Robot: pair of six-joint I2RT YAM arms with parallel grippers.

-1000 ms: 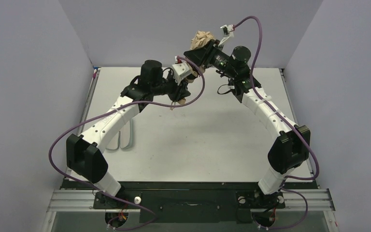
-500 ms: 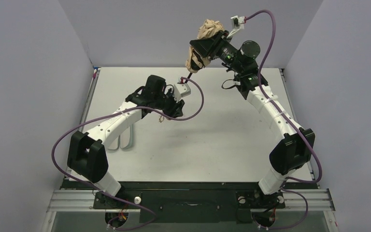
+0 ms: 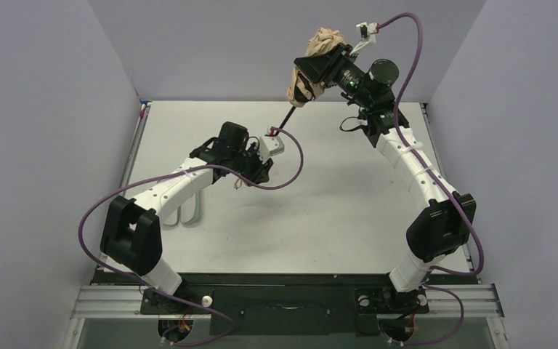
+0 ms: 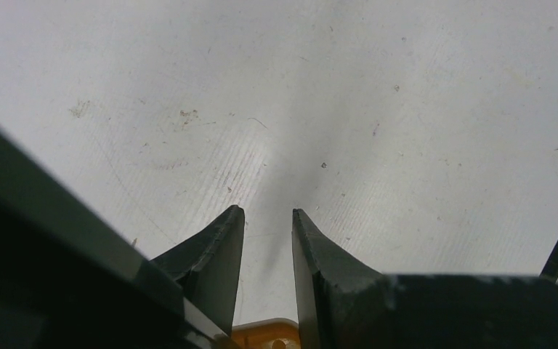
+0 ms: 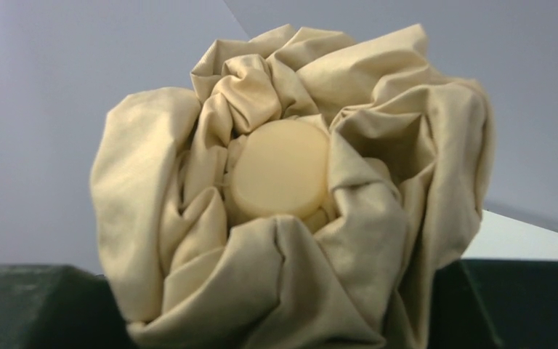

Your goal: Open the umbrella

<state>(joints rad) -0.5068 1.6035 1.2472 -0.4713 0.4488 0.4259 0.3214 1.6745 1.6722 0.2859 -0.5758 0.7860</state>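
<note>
The umbrella (image 3: 324, 42) is a crumpled tan bundle held high at the back by my right gripper (image 3: 312, 73), which is shut on its canopy. In the right wrist view the canopy (image 5: 378, 218) fills the frame around a round tan cap (image 5: 280, 171), between my right gripper's (image 5: 276, 305) dark fingers. A thin black shaft (image 3: 288, 116) runs down-left from the bundle towards my left gripper (image 3: 256, 171). In the left wrist view the left gripper (image 4: 269, 211) has its fingers close together on the tan handle (image 4: 265, 336), just above the table. A bit of tan strap (image 3: 239, 183) hangs below it.
A pale soft sleeve (image 3: 189, 207) lies on the white table (image 3: 320, 211) near the left arm's forearm. Grey walls close in the left, back and right. Purple cables (image 3: 290, 156) loop beside both wrists.
The right gripper has lifted the canopy up and to the right. The left gripper has moved down and left with the handle, so the black shaft now shows between them.
</note>
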